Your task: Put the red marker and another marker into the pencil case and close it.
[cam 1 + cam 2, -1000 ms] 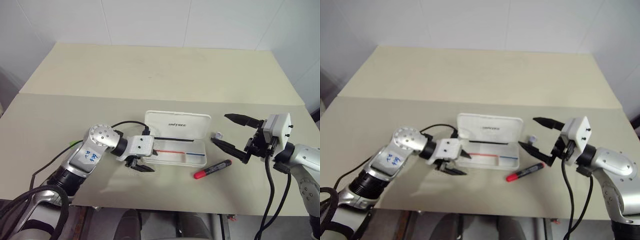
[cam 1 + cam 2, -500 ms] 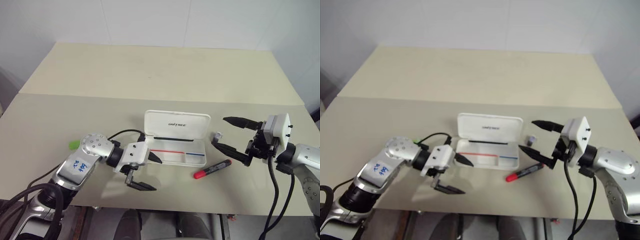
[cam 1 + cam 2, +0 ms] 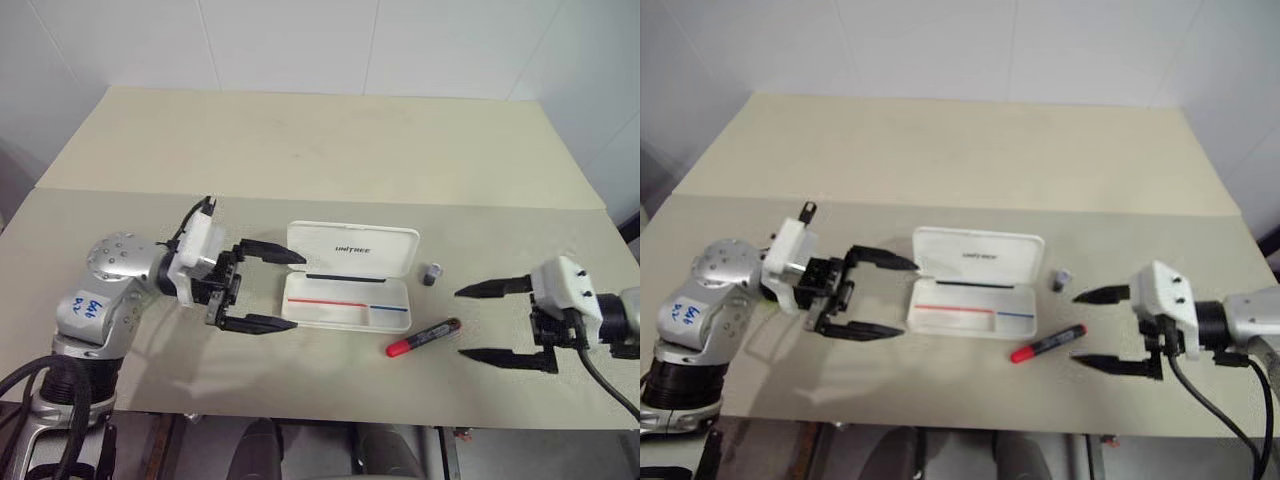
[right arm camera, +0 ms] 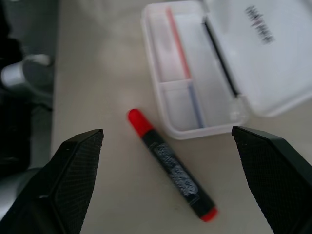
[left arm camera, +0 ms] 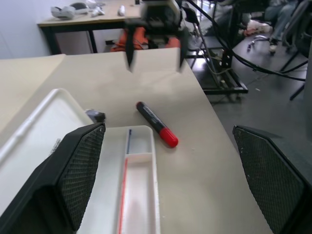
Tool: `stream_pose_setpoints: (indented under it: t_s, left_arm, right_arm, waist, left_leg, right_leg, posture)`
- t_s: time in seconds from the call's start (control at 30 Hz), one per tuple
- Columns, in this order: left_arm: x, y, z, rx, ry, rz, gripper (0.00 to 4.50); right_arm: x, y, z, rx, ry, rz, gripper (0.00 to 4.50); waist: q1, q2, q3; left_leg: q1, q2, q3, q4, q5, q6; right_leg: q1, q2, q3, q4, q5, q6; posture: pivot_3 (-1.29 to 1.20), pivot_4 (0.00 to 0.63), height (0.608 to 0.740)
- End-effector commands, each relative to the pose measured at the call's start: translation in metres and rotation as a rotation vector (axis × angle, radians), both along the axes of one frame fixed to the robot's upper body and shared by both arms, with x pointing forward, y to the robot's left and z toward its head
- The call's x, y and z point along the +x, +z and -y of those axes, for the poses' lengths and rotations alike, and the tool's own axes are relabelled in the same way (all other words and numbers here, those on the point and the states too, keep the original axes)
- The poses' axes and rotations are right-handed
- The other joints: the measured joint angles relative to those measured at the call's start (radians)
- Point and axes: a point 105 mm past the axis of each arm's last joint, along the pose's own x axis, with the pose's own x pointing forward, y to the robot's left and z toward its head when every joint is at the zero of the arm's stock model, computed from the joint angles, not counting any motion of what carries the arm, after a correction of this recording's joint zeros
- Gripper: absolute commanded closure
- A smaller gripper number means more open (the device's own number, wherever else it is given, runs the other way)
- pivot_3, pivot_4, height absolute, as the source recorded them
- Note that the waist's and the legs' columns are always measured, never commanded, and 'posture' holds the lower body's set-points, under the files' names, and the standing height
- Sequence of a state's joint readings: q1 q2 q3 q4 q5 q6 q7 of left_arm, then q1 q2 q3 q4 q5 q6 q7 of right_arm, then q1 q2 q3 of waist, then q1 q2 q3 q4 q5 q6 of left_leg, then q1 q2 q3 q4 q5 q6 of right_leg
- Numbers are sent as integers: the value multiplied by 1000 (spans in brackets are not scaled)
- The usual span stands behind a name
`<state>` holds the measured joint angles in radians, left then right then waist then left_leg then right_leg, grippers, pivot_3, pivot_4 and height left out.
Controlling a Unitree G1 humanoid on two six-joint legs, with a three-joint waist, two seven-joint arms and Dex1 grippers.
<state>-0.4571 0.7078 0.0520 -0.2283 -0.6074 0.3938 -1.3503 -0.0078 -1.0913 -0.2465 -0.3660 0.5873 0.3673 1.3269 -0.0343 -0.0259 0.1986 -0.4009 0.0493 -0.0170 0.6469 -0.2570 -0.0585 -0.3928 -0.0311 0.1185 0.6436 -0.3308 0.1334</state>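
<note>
White tiled walls back a beige table (image 3: 330, 140) made of two boards, the seam running across just beyond the work. Near the table's middle lies the pencil case (image 3: 348, 288), lid swung open toward twelve o'clock with its small dark logo showing, tray facing up with a red line and a blue line along the inside. No marker is seen in the tray.

At about four o'clock from the case, just off its corner, the red marker (image 3: 425, 338) lies flat on the bare table, red cap end pointing toward eight o'clock. A small grey cap-like piece (image 3: 432, 274) stands at three o'clock from the lid, close to but apart from it.

At nine o'clock from the case hovers the left gripper (image 3: 268, 288), fingers spread wide and holding nothing, tips pointing at the case's short end. At three o'clock from the marker the right gripper (image 3: 478, 322) is likewise wide and empty (its tips stop short of the marker). Nothing lies between either gripper and the case or marker.

Beyond the table edge, the left wrist view shows desks, cables and chair legs (image 5: 273, 34).
</note>
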Motion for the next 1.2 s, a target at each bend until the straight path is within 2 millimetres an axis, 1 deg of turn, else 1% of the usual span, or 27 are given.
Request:
stream_pose_setpoints:
  t_s: [0.03,0.07,0.2,0.37,0.47,0.53,0.6,0.63,0.67,0.7,0.73,0.83,1.0,1.07,1.17,1.2]
  left_arm:
    - [-3,3,-16,49,7,25,33]
    - [-3,3,-19,62,13,25,33]
    - [-2,1,-42,162,58,40,33]
    - [2,3,-59,209,116,69,33]
    - [2,7,-62,206,146,91,33]
    - [2,8,-63,203,156,98,33]
    - [2,7,-63,204,160,100,33]
    - [1,7,-63,203,161,100,33]
    - [1,7,-63,202,163,100,33]
    - [2,7,-63,201,166,101,0]
    - [2,7,-62,199,169,103,0]
    - [3,6,-61,193,175,109,0]
    - [4,5,-60,189,181,113,0]
    - [4,4,-60,189,185,114,0]
    - [6,3,-61,193,189,119,0]
    - [7,2,-61,194,190,119,0]
  right_arm:
    - [1,-10,-14,-5,102,-19,0]
    - [2,-14,-16,-10,120,-28,0]
    - [13,-32,-21,-50,174,-58,0]
    - [23,-45,-22,-103,205,-62,0]
    - [32,-57,-19,-158,197,-58,0]
    - [39,-67,-10,-234,187,-37,0]
    - [45,-76,3,-371,220,-4,0]
    - [46,-77,5,-403,228,2,0]
    - [48,-73,3,-398,227,5,0]
    - [50,-70,0,-387,223,12,424]
    - [52,-68,-2,-396,229,23,637]
    - [51,-66,-7,-420,255,42,1595]
    - [51,-62,-11,-408,249,59,3346]
    - [48,-59,-12,-395,253,65,3914]
    - [48,-51,-4,-401,220,79,3921]
    - [47,-47,1,-409,204,80,3921]
  waist:
    - [-5,-1,0]
    - [-5,-1,1]
    - [-5,-1,1]
    - [0,-1,2]
    - [2,-1,2]
    - [2,-1,2]
    - [1,-1,2]
    - [0,-1,2]
    - [0,-1,2]
    - [-1,-1,2]
    - [-1,-1,2]
    - [1,-1,2]
    - [-2,-1,2]
    - [-6,-1,2]
    - [-7,-1,2]
    - [-6,-1,2]
  left_leg:
    - [0,0,0,0,0,0]
    - [0,0,0,0,0,0]
    - [0,0,1,0,0,0]
    - [-1,1,1,-1,0,0]
    - [-1,1,1,-1,0,0]
    - [-1,1,1,-1,0,0]
    - [-1,1,1,-1,-1,0]
    - [-1,1,2,-1,-1,0]
    - [0,1,2,0,-1,0]
    - [0,1,2,0,-1,0]
    - [0,1,2,0,0,0]
    - [0,1,2,1,0,0]
    - [1,2,2,1,0,0]
    - [1,2,3,1,0,0]
    - [1,2,3,0,0,0]
    - [1,2,3,0,0,0]
  right_leg:
    - [0,0,0,0,0,0]
    - [0,0,0,0,0,0]
    - [-1,0,0,-1,0,-1]
    - [-1,0,0,-1,-1,-2]
    - [-1,0,-1,-1,-1,-2]
    - [-1,0,-1,-1,-1,-2]
    - [-2,0,-1,-1,-1,-2]
    - [-2,0,0,0,-1,-2]
    - [-2,0,-1,0,-1,-2]
    - [-1,0,-1,0,0,-2]
    - [-1,0,-1,0,0,-3]
    - [-1,0,-1,0,0,-4]
    - [-1,0,0,0,1,-5]
    - [-1,0,0,0,1,-5]
    - [-1,0,-1,1,1,-4]
    - [-1,0,-1,1,1,-4]
  posture:
    - [0,150,740]
    - [0,150,740]
    - [0,150,740]
    - [0,150,740]
    - [0,150,740]
    - [0,150,740]
    - [0,150,740]
    - [0,150,740]
    - [0,150,740]
    - [0,150,740]
    - [0,150,740]
    - [0,150,740]
    - [0,150,740]
    - [0,150,740]
    - [0,150,740]
    - [0,150,740]
